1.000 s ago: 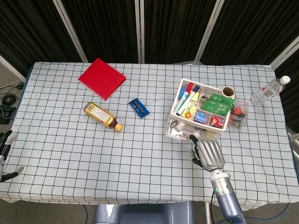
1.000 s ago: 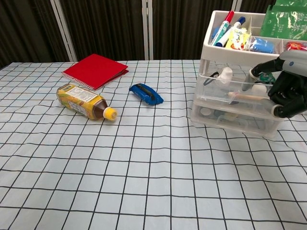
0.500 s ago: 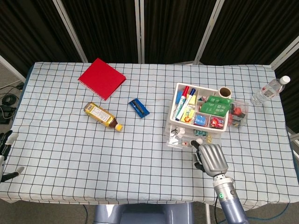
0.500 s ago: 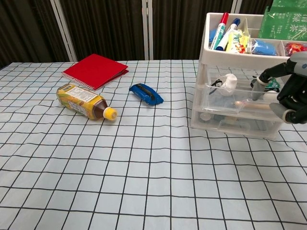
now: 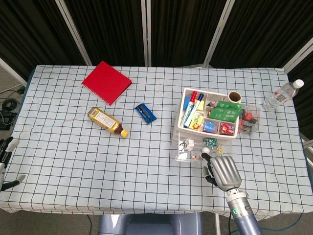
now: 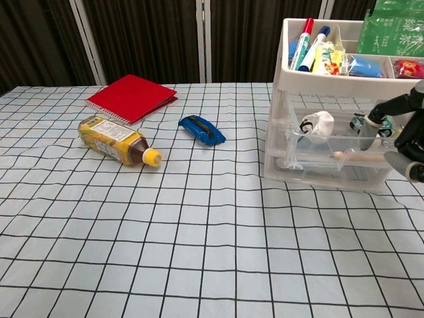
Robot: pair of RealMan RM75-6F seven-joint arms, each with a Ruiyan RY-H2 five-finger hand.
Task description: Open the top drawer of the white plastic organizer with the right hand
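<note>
Top drawer point(image 6: 331, 142) now drawn further out of the white plastic organizer point(image 5: 208, 126) than a second ago, with the right hand point(image 5: 222, 169) likewise drawn back toward the near table edge and the organizer body sitting level again rather than tipped. Right hand gripping the drawer front, fingers point(image 6: 391, 106) curling over its clear rim at the right of the chest view. Drawer projecting from the organizer's near face, showing a white crumpled item point(image 6: 317, 124) and small colourful bits inside. Organizer standing right of centre on the checked tablecloth point(image 5: 73, 156), its open top tray carrying markers point(image 5: 193, 103), a green packet point(image 5: 226, 111) and small packets. Cardboard roll point(image 5: 235, 96) standing at the back right corner of the organizer's top tray; water bottle point(image 5: 282, 94) resting near the far right edge. Red notebook point(image 5: 105, 82) lying at far left-centre, tea bottle point(image 5: 107, 121) on its side nearer, blue packet point(image 5: 145, 112) lying between bottle and organizer. Left hand point(image 5: 6, 164) showing only at the left margin of the head view, well apart from everything; fingers spread wide open.
</note>
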